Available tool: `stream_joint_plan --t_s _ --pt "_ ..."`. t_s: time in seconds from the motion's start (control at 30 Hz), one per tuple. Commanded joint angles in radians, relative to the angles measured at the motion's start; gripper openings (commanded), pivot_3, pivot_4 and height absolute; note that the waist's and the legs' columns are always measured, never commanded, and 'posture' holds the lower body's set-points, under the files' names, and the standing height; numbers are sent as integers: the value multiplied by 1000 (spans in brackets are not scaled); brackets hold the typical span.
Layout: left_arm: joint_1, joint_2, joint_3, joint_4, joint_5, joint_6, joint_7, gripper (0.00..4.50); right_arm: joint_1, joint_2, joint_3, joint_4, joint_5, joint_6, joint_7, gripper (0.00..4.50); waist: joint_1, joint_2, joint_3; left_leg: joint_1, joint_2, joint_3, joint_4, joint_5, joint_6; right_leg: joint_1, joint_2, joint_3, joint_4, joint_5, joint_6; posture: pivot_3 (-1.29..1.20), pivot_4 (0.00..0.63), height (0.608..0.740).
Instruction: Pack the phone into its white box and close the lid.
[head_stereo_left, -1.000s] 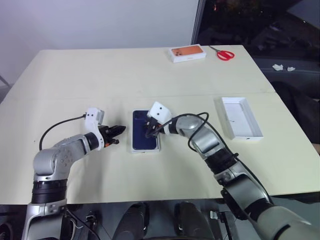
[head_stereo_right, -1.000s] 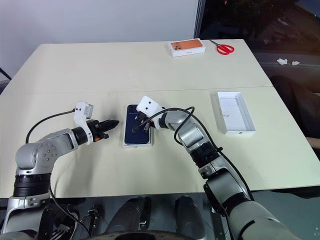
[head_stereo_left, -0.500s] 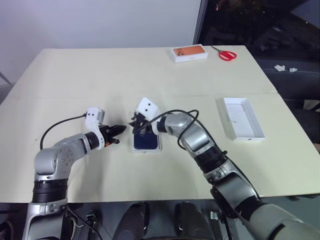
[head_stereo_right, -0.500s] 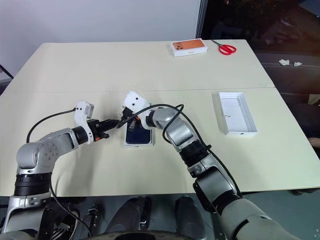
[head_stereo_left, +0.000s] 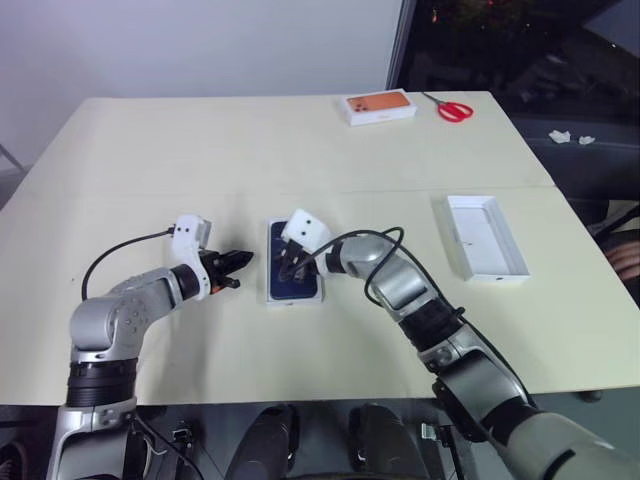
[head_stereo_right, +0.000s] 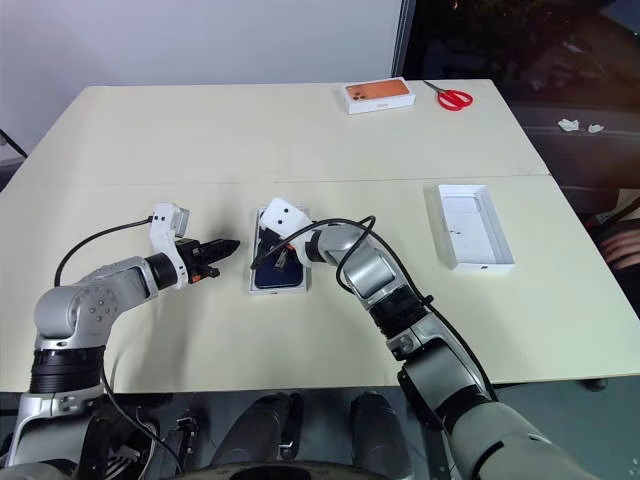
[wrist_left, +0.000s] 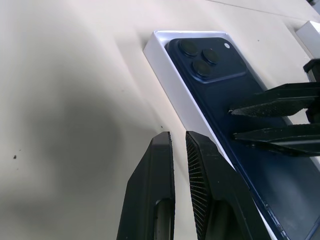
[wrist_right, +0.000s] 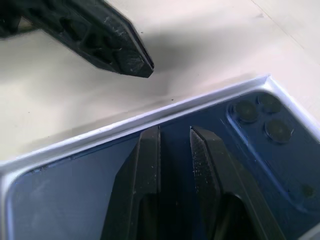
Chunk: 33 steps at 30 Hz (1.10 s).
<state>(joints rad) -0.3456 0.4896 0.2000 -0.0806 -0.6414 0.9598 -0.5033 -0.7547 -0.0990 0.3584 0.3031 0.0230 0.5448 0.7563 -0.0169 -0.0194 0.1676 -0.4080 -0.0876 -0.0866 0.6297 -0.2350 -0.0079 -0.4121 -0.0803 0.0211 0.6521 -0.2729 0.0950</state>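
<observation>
While left tool (head_stereo_left: 241, 259) and right tool (head_stereo_left: 287, 269) are nearly closed (empty), the phone (wrist_left: 220, 87) points away, lenses farthest.

Cream table (head_stereo_left: 300, 140), white wall (head_stereo_left: 200, 45) behind, dark window (head_stereo_left: 520, 45) at right.

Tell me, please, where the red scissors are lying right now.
In the left eye view, the red scissors lie at the table's far right corner, just right of the orange-printed box.
</observation>
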Motion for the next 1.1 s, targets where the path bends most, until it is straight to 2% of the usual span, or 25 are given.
stream_joint_plan --t_s 0.03,0.23,0.3,0.33,0.37,0.5,0.63,1.1 --pt "2 7 -3 -16 12 -30 -14 535 -31 -2 -87 -110 90 59 25 975 0 0 0 0 0 0 0 0 0 0 0 0 0 0 0 0 150 740" --pt "4 15 -15 -7 28 -36 -28 535 -26 -105 -129 -144 124 55 80 975 1 0 0 0 0 0 0 0 0 0 0 0 0 0 0 0 150 740" --pt "1 15 -14 -1 28 -28 -30 2 -17 -143 -134 -147 113 38 83 424 1 0 0 0 0 0 0 0 0 0 0 0 0 0 0 0 150 740" --pt "2 18 -25 2 43 -38 -30 0 -10 -170 -128 -149 98 20 84 109 1 0 0 0 0 0 0 0 0 0 0 0 0 0 0 0 150 740" --pt "3 20 -35 9 61 -52 -26 0 -4 -192 -122 -148 84 6 82 45 1 0 0 0 0 0 0 0 0 0 0 0 0 0 0 0 150 740" --pt "19 52 -137 33 166 -109 -36 0 17 -272 -54 -83 -17 -76 62 45 0 0 0 0 0 1 0 0 0 0 -1 0 0 0 0 0 150 740" --pt "34 60 -210 35 230 -134 -35 0 28 -300 -8 -36 -94 -137 38 45 1 1 0 0 0 1 0 0 0 1 -1 1 0 0 0 0 150 740" --pt "-54 59 -397 94 339 -59 -107 0 51 -265 19 -108 -91 -107 76 45 8 5 -3 2 -1 -1 1 0 1 4 -1 -1 -1 0 0 0 150 740"
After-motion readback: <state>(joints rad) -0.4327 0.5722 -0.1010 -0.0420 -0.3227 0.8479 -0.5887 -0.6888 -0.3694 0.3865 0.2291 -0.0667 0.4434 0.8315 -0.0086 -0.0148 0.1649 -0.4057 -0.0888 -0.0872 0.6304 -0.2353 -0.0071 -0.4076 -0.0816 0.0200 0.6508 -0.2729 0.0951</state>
